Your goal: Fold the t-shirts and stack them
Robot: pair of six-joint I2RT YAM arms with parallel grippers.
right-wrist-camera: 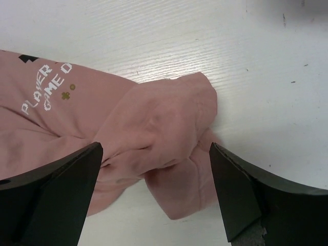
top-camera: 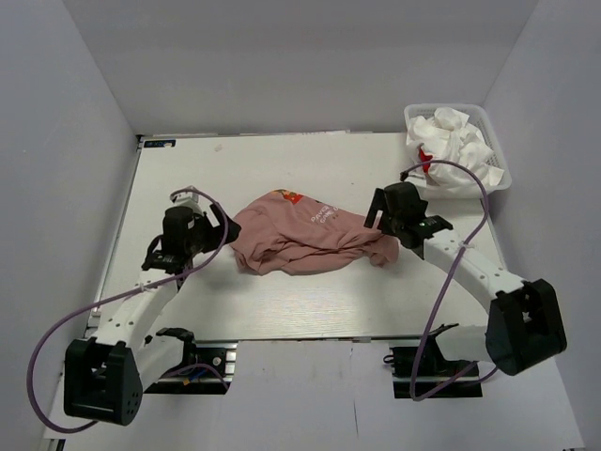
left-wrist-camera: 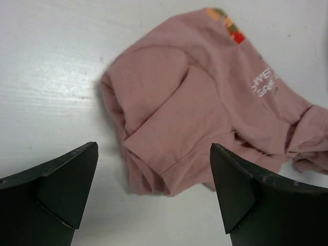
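Note:
The dusty-pink t-shirt (top-camera: 305,235) lies crumpled in the middle of the table, its pixel print and text facing up. It also shows in the left wrist view (left-wrist-camera: 205,107) and the right wrist view (right-wrist-camera: 148,133). My left gripper (top-camera: 202,228) is open and empty, just left of the shirt's left end (left-wrist-camera: 154,174). My right gripper (top-camera: 383,214) is open and empty, over the shirt's bunched right end (right-wrist-camera: 154,177). White t-shirts (top-camera: 451,146), one with a red patch, lie bundled in the basket.
A white plastic lattice basket (top-camera: 496,150) stands at the far right corner of the table (top-camera: 282,310). Grey walls close in the left, back and right sides. Purple cables loop from both arms.

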